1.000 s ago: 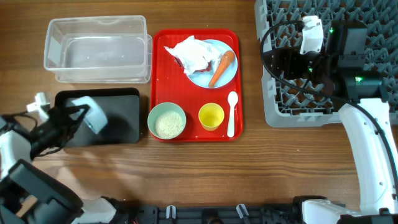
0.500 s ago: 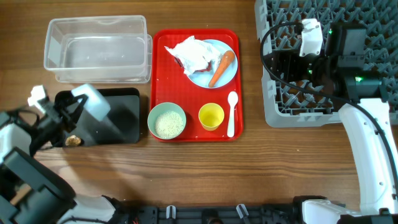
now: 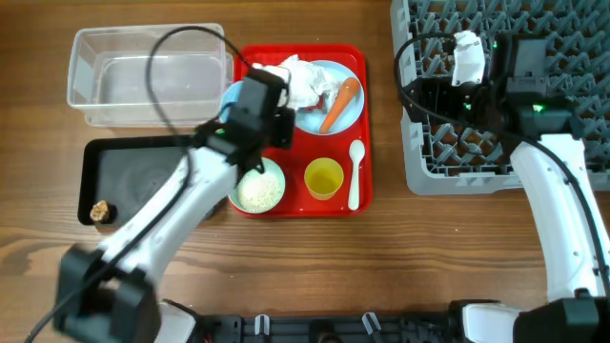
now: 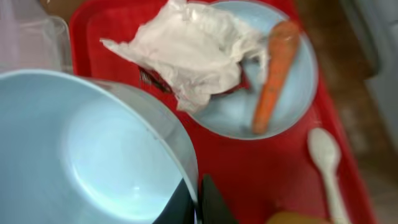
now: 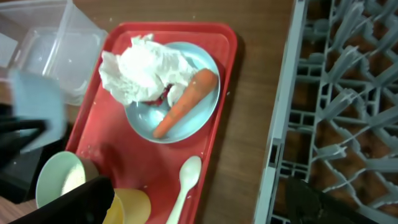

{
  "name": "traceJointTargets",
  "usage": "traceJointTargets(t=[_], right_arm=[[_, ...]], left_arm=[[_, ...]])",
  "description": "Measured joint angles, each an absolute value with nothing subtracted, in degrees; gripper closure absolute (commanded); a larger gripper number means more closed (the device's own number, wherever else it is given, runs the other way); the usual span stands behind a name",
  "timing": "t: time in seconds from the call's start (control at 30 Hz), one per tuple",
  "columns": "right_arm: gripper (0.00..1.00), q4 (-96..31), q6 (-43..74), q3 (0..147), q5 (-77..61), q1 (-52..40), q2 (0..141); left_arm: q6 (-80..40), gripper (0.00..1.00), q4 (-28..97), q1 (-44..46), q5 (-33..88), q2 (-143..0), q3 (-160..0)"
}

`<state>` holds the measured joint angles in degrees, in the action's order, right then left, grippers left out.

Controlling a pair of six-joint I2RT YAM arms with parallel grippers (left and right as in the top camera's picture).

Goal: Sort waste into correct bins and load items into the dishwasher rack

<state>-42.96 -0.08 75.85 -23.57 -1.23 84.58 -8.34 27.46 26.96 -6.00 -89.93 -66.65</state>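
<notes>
We feared the rim-pinched light blue bowl [image 4: 93,155] might slip from our left end effector [image 4: 194,199] onto the red tray [image 4: 267,168]; the right end effector [image 5: 199,193] gaped empty.

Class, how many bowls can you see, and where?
2. The light blue bowl is held by the left gripper at the red tray's left edge; the mint green bowl, holding rice, sits on that tray.
</notes>
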Motion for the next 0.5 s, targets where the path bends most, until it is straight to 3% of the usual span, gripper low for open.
traceJointTargets(t=[0.17, 0.27, 0.3, 0.37, 0.4, 0.5], right_arm=[[0.10, -43.31, -0.08, 75.85, -23.57, -1.23, 86.24], [0.10, -43.31, -0.08, 75.85, -23.57, -1.23, 86.30], [0.10, -43.31, -0.08, 75.85, -23.57, -1.23, 86.30], [0.09, -43.31, -0.08, 75.85, -23.57, -1.23, 86.30], [0.09, -43.31, -0.08, 75.85, -23.57, -1.23, 86.30], [0.09, -43.31, -0.08, 75.85, -23.57, -1.23, 86.30]], left_arm=[[-8.51, 0.96, 23.66, 28.14, -11.16, -101.73, -66.65], [-8.51, 0.90, 23.68, 28.36, -11.03, -104.90, -66.65], [-8.51, 0.80, 23.68, 28.47, -10.70, -105.34, -66.65], [-8.82, 0.47, 23.64, 28.58, -10.41, -105.45, -66.65], [-8.95, 0.37, 23.55, 28.73, -10.44, -105.45, -66.65], [-9.52, 0.28, 25.76, 28.82, -10.22, -105.41, -67.00]])
